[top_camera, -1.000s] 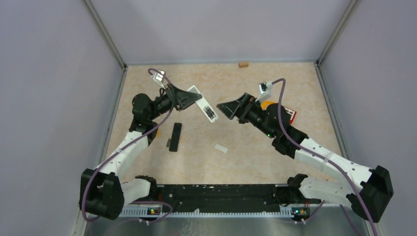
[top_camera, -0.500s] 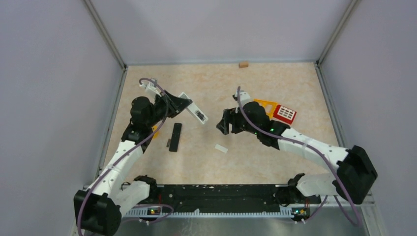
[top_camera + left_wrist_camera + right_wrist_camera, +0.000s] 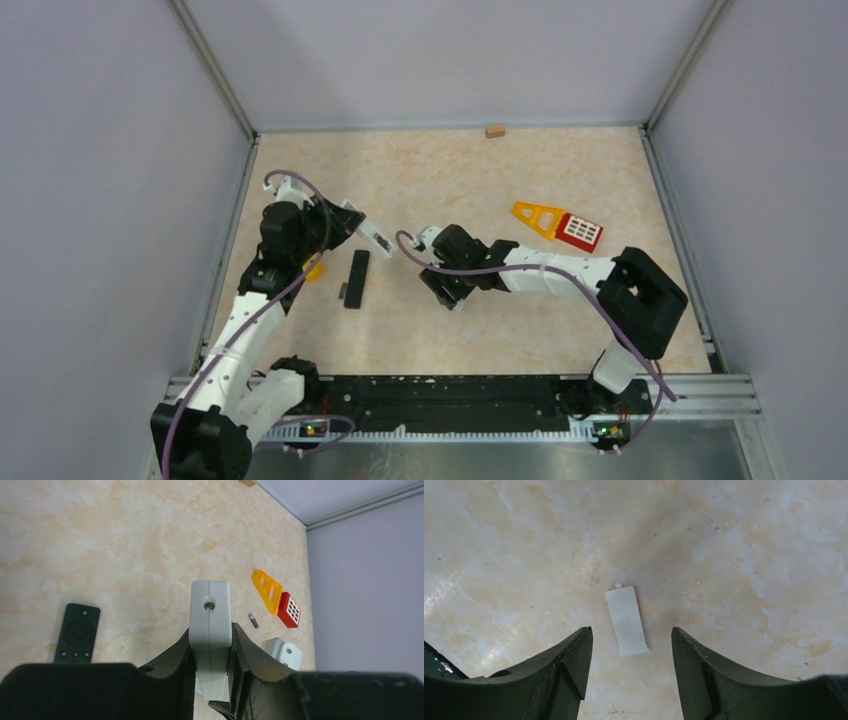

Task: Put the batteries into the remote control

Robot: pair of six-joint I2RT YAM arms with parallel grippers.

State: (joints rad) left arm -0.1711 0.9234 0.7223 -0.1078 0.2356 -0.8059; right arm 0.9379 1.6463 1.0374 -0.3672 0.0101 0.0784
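Gripping the white remote (image 3: 210, 605), left gripper (image 3: 211, 641); right gripper (image 3: 631, 636), jaws apart, above a white cover (image 3: 626, 620)

The left arm (image 3: 238, 325) and right arm (image 3: 560, 272) are white tubes with chunky black joints. A thin purple cable (image 3: 283, 177) loops along each. The right hand (image 3: 630, 630) has two curved black fingers (image 3: 566, 670). Tiny green lights (image 3: 312, 429), I think, glow by the black base bar (image 3: 440, 392).

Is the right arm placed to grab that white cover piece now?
Likely yes: the right gripper hangs with open jaws either side of the white cover, which lies flat on bare table, nothing between.
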